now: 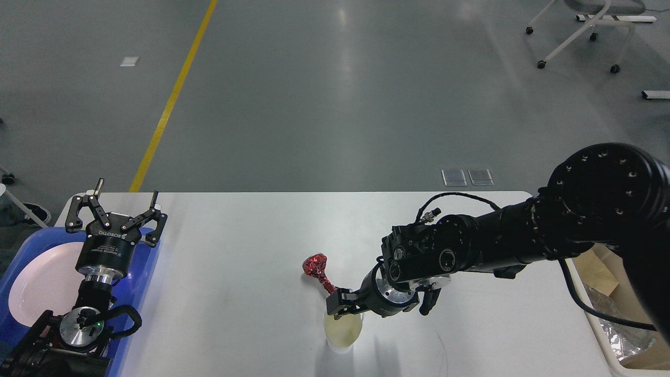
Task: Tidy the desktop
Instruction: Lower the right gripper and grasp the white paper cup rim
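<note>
Jaws on our right gripper (pixel 335 304) are above the thin tail of a red foil wrapper (pixel 317 269). They are open nearly all the way, with nothing held between them. We are holding the gripper just above a pale cup (pixel 343 332) low in the middle of the frame, and we cannot tell if the gripper is touching the cup rim.

Our wrapper is slanting. Its fat crumpled end is pointing up and to the left, away from the jaws, and its thin end is running down and to the right beneath them. We cannot tell if the fat end is resting on the desktop (pixel 235 293) or hanging just over it.

Our right arm is the near one, reaching in from the right side of the frame. Our left gripper (pixel 116 212) is sitting well apart, at the left edge, over a blue tray (pixel 149 267) with a white plate (pixel 44 283) in it. Its jaws are spread wide and are holding nothing.

At the lower right edge we are seeing a bin (pixel 596 335) with brown paper and shiny foil inside. We are not carrying the wrapper there now.
</note>
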Action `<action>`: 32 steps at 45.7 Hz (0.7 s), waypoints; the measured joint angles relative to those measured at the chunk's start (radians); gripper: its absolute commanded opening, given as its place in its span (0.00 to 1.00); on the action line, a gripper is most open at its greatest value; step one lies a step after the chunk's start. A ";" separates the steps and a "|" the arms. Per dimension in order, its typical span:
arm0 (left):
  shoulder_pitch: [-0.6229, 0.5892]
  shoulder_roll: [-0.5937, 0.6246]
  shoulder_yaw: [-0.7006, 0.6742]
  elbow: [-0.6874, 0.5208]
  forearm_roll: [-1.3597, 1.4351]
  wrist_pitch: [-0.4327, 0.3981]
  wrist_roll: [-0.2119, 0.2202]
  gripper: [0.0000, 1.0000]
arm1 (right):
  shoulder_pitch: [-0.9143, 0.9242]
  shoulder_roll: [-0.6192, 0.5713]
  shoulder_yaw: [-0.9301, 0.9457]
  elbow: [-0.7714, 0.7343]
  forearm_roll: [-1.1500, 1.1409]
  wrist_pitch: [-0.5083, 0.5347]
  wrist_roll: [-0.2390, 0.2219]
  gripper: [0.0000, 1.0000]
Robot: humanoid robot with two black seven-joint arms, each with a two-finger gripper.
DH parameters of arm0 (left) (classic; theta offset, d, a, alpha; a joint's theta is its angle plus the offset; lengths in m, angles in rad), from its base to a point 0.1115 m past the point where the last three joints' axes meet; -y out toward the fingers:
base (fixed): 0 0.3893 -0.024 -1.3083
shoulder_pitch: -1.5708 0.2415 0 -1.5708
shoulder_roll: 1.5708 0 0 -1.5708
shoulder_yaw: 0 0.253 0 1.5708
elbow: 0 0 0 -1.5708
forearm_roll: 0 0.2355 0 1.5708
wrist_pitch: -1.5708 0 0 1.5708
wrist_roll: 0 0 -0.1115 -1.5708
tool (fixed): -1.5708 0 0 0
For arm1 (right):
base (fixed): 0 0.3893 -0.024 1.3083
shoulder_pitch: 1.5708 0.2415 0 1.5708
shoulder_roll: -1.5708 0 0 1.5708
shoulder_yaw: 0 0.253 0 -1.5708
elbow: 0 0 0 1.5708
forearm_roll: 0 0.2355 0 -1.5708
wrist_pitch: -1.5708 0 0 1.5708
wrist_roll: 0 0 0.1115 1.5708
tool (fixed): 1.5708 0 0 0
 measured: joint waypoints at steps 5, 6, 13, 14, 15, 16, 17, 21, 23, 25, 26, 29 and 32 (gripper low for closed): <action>0.000 0.000 0.000 0.000 0.000 0.000 0.000 0.96 | -0.001 -0.001 0.000 0.004 0.004 0.000 0.000 0.37; 0.000 0.000 0.000 0.000 0.000 0.000 0.000 0.96 | -0.001 -0.001 0.000 0.006 0.006 0.000 0.000 0.26; 0.000 0.000 0.000 0.000 0.000 0.000 0.000 0.96 | 0.000 -0.005 0.000 0.025 0.012 0.010 0.000 0.00; 0.000 0.000 0.000 0.000 0.000 0.000 0.000 0.96 | 0.000 -0.005 0.000 0.027 0.012 0.011 0.000 0.00; 0.000 0.000 0.000 0.000 0.000 0.000 0.000 0.96 | 0.000 -0.005 0.000 0.029 0.013 0.011 0.000 0.00; 0.000 0.000 0.000 0.000 0.000 0.000 0.000 0.96 | 0.000 -0.005 0.000 0.031 0.014 0.011 0.000 0.00; 0.000 0.000 0.000 0.000 0.000 0.000 0.000 0.96 | 0.000 -0.006 0.000 0.032 0.015 0.010 0.000 0.00; 0.000 0.000 0.000 0.000 0.000 0.000 0.000 0.96 | 0.000 -0.005 0.000 0.032 0.024 0.003 0.001 0.00; 0.000 0.000 0.000 0.000 0.000 0.000 0.000 0.96 | -0.001 -0.003 0.002 0.031 0.033 0.000 0.001 0.00; 0.000 0.000 0.000 0.000 0.000 0.000 0.000 0.96 | -0.002 -0.002 0.003 0.028 0.041 -0.002 0.002 0.00; 0.000 0.000 0.000 0.000 0.000 0.000 0.000 0.96 | -0.003 -0.002 0.003 0.026 0.046 -0.003 0.002 0.00; 0.000 0.000 0.000 0.000 0.000 0.000 0.000 0.96 | -0.006 -0.002 0.004 0.023 0.060 -0.006 0.002 0.00; 0.000 0.000 0.000 0.000 0.000 0.000 0.000 0.96 | -0.007 -0.002 0.004 0.022 0.073 -0.006 0.002 0.00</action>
